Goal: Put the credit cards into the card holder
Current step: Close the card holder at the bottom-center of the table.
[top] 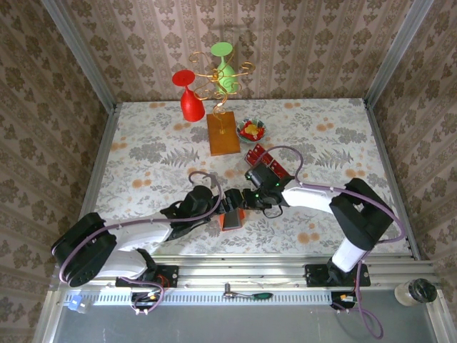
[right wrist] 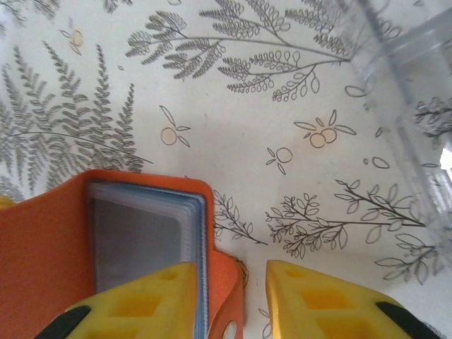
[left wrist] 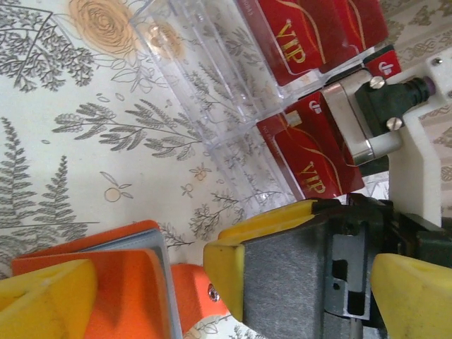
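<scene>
The orange card holder (top: 232, 221) lies between my two grippers near the table's front middle. It is open, with clear sleeves showing (right wrist: 141, 233). My right gripper (right wrist: 229, 304) stands partly open over its edge: one finger sits above the sleeves, the orange snap tab (right wrist: 229, 296) is in the gap, and the other finger is apart from it. My left gripper (left wrist: 226, 311) is wide open, one fingertip (left wrist: 42, 300) over the card holder (left wrist: 113, 279), the right gripper's finger (left wrist: 282, 272) between its own. The red credit cards (left wrist: 314, 159) lie in a clear tray (left wrist: 205, 70) just beyond.
A brown wooden block (top: 223, 134) with a wire stand carrying a red glass (top: 188, 96) and a green glass (top: 225, 64) stands at the back. A bowl of candies (top: 251, 129) sits beside it. The clear tray with cards (top: 265, 161) is right behind the grippers.
</scene>
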`<state>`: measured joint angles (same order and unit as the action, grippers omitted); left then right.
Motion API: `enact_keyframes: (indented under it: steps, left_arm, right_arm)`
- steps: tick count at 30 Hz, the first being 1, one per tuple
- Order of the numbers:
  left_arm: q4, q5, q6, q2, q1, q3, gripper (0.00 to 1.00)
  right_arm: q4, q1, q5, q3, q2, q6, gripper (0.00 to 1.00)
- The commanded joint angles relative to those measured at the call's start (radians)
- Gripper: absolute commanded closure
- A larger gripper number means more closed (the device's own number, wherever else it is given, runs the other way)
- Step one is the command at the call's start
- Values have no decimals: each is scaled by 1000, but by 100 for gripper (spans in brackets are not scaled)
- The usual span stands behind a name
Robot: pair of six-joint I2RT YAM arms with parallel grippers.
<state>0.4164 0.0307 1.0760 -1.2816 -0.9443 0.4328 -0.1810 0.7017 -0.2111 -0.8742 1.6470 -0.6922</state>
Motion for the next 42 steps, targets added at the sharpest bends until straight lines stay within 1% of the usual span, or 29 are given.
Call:
enact_keyframes:
  steps: [1, 5, 12, 19, 24, 25, 30, 32, 36, 39, 42]
  left_arm:
    - [16, 35, 10, 26, -19, 37, 0]
    - [-35, 57, 10, 63, -38, 53, 0]
    - [-43, 88, 33, 60, -95, 55, 0]
    - [25, 107, 62, -40, -148, 61, 0]
    - [81, 128, 75, -123, -168, 52, 0]
    - [81, 132, 79, -138, -170, 50, 0]
    - [96, 159, 97, -185, -180, 24, 0]
    - [101, 160, 95, -184, -180, 19, 0]
    - [39, 165, 62, -140, -176, 45, 0]
    - [-23, 159, 26, -88, -155, 72, 0]
    - [-60, 133, -1, -37, -115, 85, 0]
  right_arm:
    - [12, -24, -20, 28, -70, -20, 66]
    - [-3, -34, -19, 35, -120, -22, 66]
    - [-34, -72, -16, 50, -190, -15, 65]
    - [-58, -108, -19, 70, -239, -9, 65]
    - [-73, -129, -19, 89, -248, -7, 65]
    - [-75, -132, -21, 93, -277, -6, 65]
    - [-79, -151, -19, 114, -309, -6, 64]
    - [-82, -157, -23, 120, -318, -4, 64]
    - [-82, -161, -45, 119, -327, 1, 64]
    - [-61, -156, -85, 119, -319, 1, 65]
    - [-55, -128, -98, 106, -314, -1, 68]
